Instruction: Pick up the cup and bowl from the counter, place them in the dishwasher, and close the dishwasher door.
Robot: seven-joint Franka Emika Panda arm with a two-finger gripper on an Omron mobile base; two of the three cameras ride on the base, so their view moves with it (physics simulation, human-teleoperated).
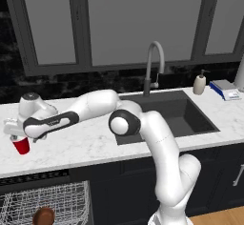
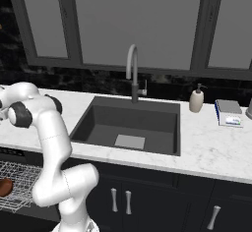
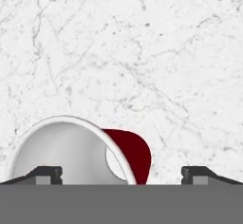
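Hovering over the cup (image 1: 21, 146) at the far left of the counter (image 1: 86, 145), the gripper (image 3: 121, 174) is standing wide open with nothing in it, its two dark fingertips (image 3: 47, 174) spread well apart in the hand view. The cup is sitting upright on the marble near the counter's front edge, and the hand view is looking down into its white inside, with a sliver of red wall showing to one side. The bowl (image 1: 44, 216) is already lying in the white wire rack (image 1: 52, 200) of the open dishwasher (image 1: 33, 178) below, so the step in hand appears to be the cup pickup, the second of the two items. In that view the cup is sitting off toward one fingertip rather than centred between them (its rim is overlapping that fingertip's line), so the next move probably calls for a small sideways correction before lowering and closing across the rim or wall; closing as things stand is risking a knock that tips the light cup. After that come the carry down to the rack and the door closing. No readable writing is showing: the soap bottle (image 1: 199, 83) and the small scale-like device (image 1: 226, 89) right of the sink (image 1: 176, 114) are bearing marks too small to read.
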